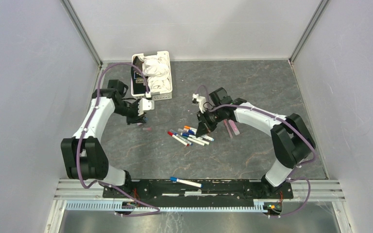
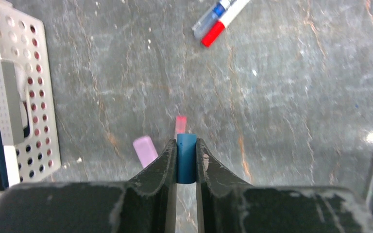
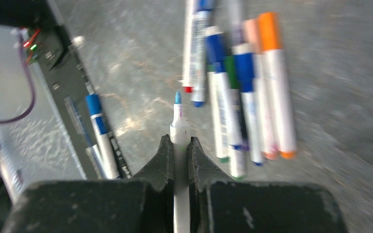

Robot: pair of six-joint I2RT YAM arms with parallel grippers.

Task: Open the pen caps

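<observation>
I read this as a robotics lab test cell. Plain grey panels [image 1: 24,73] in aluminium framing [image 1: 83,34] close in the dark tabletop [image 1: 252,87] beyond the black base rail [image 1: 223,187]. Slotted cable duct [image 1: 199,206] runs along that rail's near side.

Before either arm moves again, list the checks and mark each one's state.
1. The left gripper shut on the blue cap: ok.
2. The right gripper shut on the pen: ok.
3. That pen's tip bare: ok.
4. Drop spot below free of loose bits: not ok, a lilac cap and a pink piece lie there.
5. The pen pile all uncapped: not ok, several have caps on.
</observation>
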